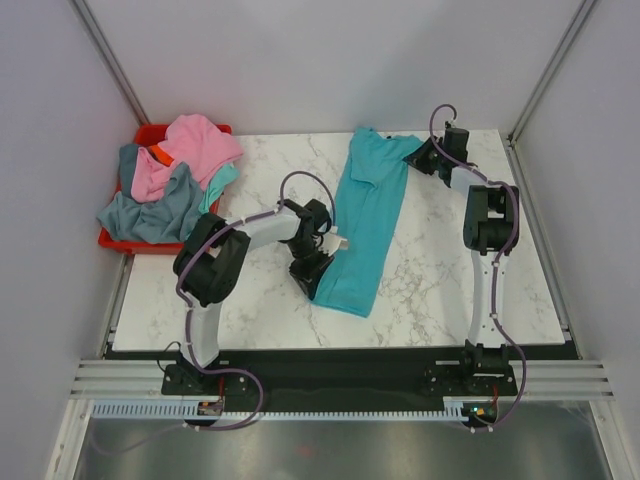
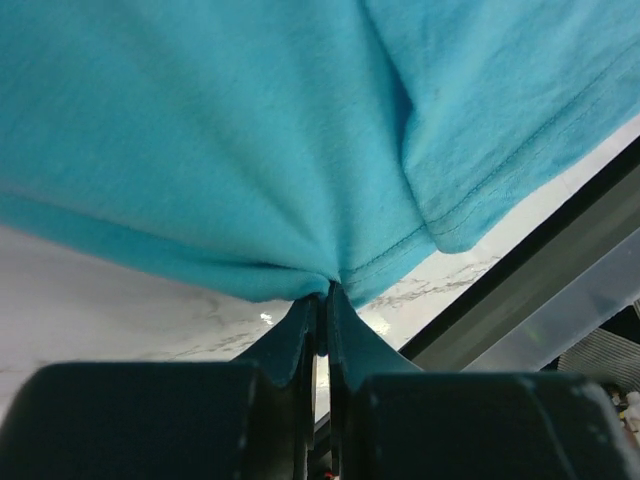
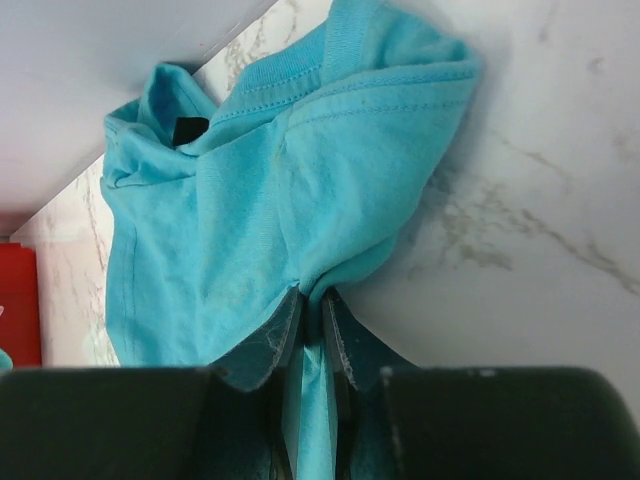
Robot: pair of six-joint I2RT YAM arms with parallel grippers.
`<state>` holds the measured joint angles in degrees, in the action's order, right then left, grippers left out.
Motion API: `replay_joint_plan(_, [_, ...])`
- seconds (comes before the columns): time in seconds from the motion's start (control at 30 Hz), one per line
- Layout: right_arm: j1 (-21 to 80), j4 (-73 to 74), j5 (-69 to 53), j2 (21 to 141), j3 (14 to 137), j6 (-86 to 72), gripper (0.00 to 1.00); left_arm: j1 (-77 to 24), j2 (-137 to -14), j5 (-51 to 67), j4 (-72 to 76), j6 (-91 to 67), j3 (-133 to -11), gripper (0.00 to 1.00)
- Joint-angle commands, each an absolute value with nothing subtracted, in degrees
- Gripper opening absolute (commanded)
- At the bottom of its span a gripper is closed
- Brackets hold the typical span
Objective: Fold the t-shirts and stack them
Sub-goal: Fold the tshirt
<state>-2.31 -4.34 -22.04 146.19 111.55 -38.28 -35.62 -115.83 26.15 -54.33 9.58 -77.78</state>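
Surface: marble table (image 1: 440, 290), teal t-shirt (image 1: 368, 215) laid centre.
Left gripper (image 1: 318, 262): pinching its hem, 7 o'clock.
Right gripper (image 1: 427, 153): pinching its top corner, 1 o'clock.
Risk: thin pinch could slip, leaving a crooked fold.

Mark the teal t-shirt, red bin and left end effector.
teal t-shirt (image 1: 368, 225), top external view, middle of the cloth.
red bin (image 1: 148, 133), top external view, far rim.
left end effector (image 2: 322, 295), left wrist view, between fingertips shut on cloth.
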Motion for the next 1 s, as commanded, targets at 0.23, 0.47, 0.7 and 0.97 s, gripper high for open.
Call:
replay_joint_plan(0.23, [-0.35, -8.96, -20.83, 147.92, 115.31, -41.31, 0.19, -46.04, -114.61, 29.17, -56.43, 11.95, -79.36, 0.03])
replay_joint_plan(0.47, [-0.35, -9.67, -21.01, 148.10, 116.46, -41.31, 0.19, -47.55, -115.31, 28.57, -56.25, 11.87, -80.16, 0.02])
replay_joint_plan(0.7, [-0.26, -10.63, -21.01, 147.92, 116.37, -41.66, 0.18, -49.65, -115.32, 27.51, -55.63, 12.04, -79.89, 0.02])
replay_joint_plan(0.97, [-1.22, -9.41, -23.55, 142.50, 110.77, -40.60, 0.63, -50.89, -113.39, 23.65, -55.63, 11.86, -80.33, 0.55])
